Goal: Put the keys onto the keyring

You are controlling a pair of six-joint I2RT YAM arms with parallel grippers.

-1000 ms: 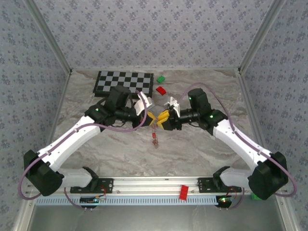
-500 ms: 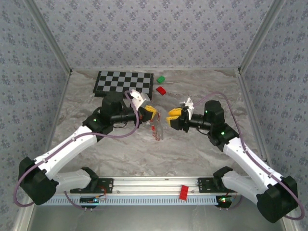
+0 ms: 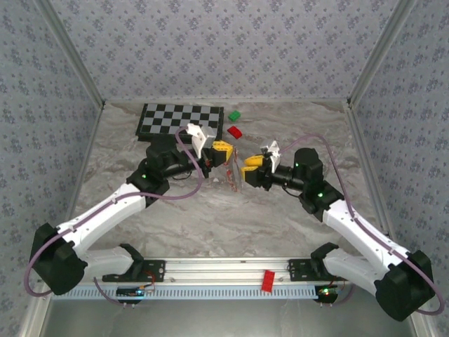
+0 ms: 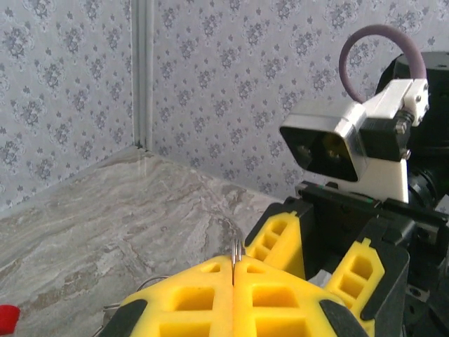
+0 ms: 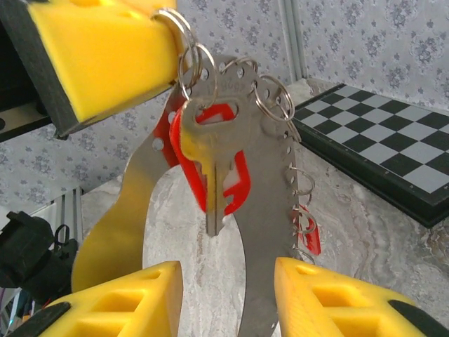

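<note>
Metal keyring dangles from clamped left gripper, carrying red-headed key

Free room: bare bench across the lower centre of the overhead view, between the two arms, and a clear strip at upper right. Obstacles: checkerboard at upper left of centre, with green block and red block just to its right. Left pincer and right pincer face each other at centre, near together, the keyring with keys dangling in the gap. Walls enclose left, right and back. A rail along the bottom edge carries a red piece.
</note>
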